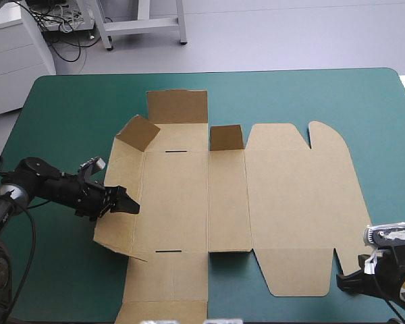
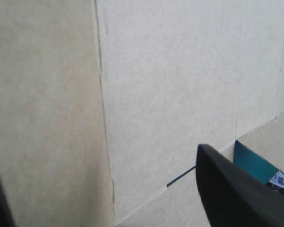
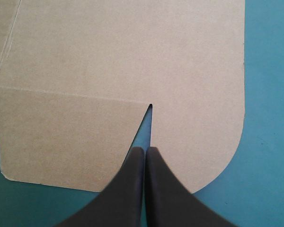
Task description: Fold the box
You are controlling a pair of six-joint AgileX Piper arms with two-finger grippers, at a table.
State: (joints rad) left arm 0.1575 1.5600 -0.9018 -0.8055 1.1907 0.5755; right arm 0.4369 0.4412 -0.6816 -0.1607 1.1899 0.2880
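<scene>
Left gripper: You are seeing the left gripper (image 1: pixel 121 201) sitting at the left side of the box (image 1: pixel 283 202), with its black fingers (image 2: pixel 236 194) standing wide apart and pinching nothing.
Ahead of the left gripper: Brown board is filling the wrist view, with a fold crease running between the fingers. The left side panel (image 1: pixel 115 216) is lifting slightly off the cover at its near corner.
Right gripper: The right gripper (image 3: pixel 144 152) is waiting near the table's near-right corner, fingers pressed together into one point. That point is aiming at the notch (image 3: pixel 149 111) cut between the lid's rounded corner and its near flap. It is not touching the board.
Box position: The box is lying spread out in the middle of the teal-green cover (image 1: pixel 67 108), mostly flat, with the lid (image 1: pixel 297 175) reaching toward the right.
Raised parts: Three small flaps (image 1: pixel 138 132) are standing up along the far side.
Count: You are working with one box, two grippers, three raised flaps and two dark slots (image 1: pixel 177 152).
</scene>
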